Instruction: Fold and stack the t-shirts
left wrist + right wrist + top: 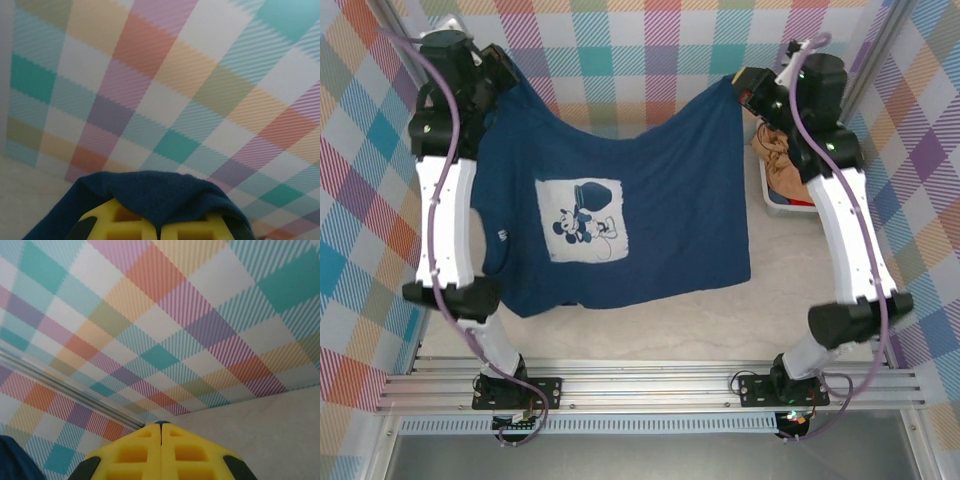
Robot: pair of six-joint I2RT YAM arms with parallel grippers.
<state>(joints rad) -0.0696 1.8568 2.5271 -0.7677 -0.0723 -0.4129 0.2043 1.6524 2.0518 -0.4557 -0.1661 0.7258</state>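
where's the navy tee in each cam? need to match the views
Top external: the navy t-shirt spans the centre, its white print facing the camera.
Left wrist: bottom centre, a bunched navy fold.
Right wrist: a navy sliver in the bottom-left corner.
Shared landmark: the plaid backdrop behind the shirt, seen in all three views.

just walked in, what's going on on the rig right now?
Both arms hold up a dark navy blue cloth t-shirt with a white cartoon print by one edge. The left gripper is shut on one corner and the right gripper on the other. That edge sags between them at the far side, and the rest hangs down, print facing the top camera. A white plastic tub at right holds tan-orange cloth. No fold made yet.
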